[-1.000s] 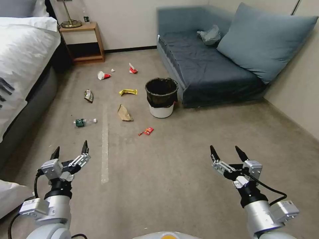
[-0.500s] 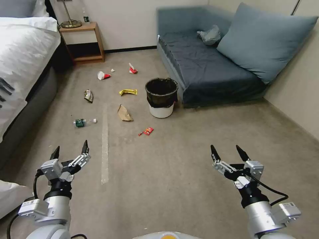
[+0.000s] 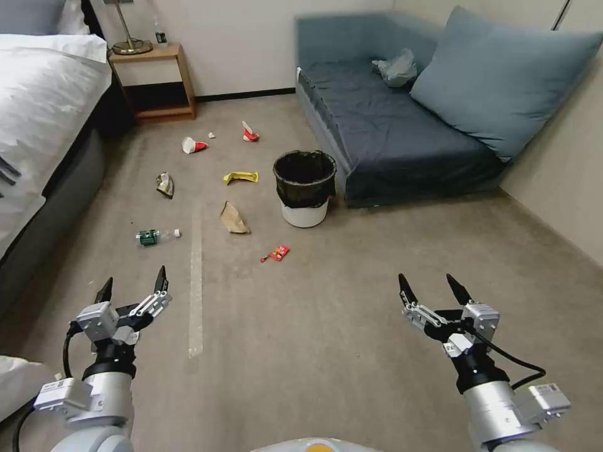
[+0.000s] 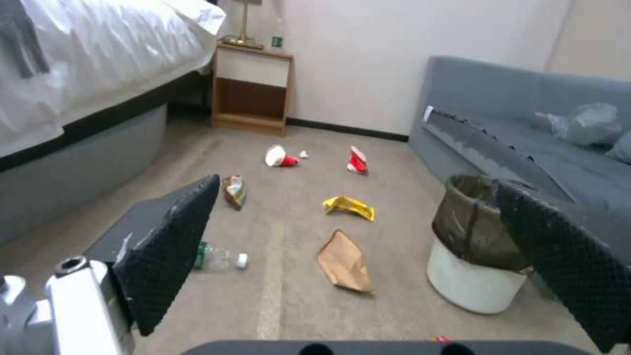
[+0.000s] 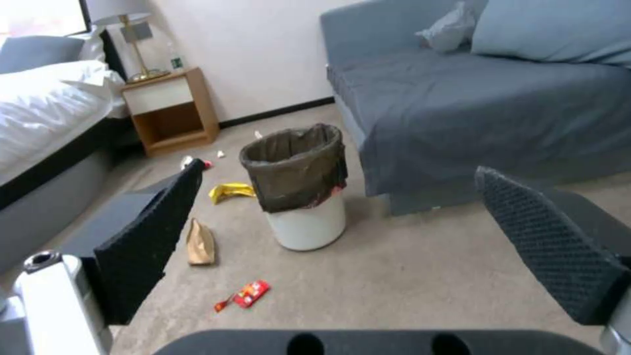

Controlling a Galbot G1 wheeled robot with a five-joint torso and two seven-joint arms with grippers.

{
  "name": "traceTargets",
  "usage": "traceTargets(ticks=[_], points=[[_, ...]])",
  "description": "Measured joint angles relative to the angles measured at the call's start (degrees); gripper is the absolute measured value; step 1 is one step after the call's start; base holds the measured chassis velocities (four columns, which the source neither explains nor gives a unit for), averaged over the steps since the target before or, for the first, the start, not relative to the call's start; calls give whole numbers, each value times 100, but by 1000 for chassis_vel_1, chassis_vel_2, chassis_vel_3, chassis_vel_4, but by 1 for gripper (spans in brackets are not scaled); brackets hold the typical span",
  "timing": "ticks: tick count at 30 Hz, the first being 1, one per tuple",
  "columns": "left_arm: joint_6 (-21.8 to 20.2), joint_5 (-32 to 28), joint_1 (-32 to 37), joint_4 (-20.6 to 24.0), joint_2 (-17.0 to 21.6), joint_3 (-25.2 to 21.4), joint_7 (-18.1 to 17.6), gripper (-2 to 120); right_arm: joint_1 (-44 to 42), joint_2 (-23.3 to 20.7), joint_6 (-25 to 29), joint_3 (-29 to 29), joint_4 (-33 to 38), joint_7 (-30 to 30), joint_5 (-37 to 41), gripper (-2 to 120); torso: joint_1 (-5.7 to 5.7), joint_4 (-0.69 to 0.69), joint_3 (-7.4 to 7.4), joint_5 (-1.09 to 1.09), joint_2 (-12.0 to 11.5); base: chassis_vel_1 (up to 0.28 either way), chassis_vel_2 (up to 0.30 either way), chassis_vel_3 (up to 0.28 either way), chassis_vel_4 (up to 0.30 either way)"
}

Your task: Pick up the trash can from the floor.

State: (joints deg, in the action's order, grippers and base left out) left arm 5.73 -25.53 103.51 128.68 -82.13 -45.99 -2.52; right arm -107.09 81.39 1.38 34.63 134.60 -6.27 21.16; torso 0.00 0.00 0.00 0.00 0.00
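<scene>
From the head camera, the trash can (image 3: 305, 187) stands upright on the floor (image 3: 326, 326) just beside the near corner of the blue sofa (image 3: 389, 138), well ahead of the robot, with a brown paper bag (image 3: 234, 218) and a red wrapper (image 3: 277, 253) lying near it; the left gripper (image 3: 133, 285) and the right gripper (image 3: 433, 287) hover low in front of the base, both spread wide with nothing between the fingers, well apart from the bin; the step in hand looks like the approach, so closing the gap squarely comes first. From the left wrist camera, the can sits off toward the sofa side, its black liner (image 4: 470, 224) draped loosely over the rim; a grasp on that slack film alone would likely slip. From the right wrist camera, the bin lies nearly centred between the 2 fingers (image 5: 148, 241), so this arm seems better placed; aiming to pinch the rim wall through the liner, clear of the sofa edge, should keep it from tipping.
</scene>
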Motion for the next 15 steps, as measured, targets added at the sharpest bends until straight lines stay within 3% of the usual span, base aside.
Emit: traceTargets(ticks=[15], points=[[4,4,-30,-63,-11,3,4,100,17,-10,92,14,-106,-83,22,100,0,0,0,0,0,-74,71,71,-74]])
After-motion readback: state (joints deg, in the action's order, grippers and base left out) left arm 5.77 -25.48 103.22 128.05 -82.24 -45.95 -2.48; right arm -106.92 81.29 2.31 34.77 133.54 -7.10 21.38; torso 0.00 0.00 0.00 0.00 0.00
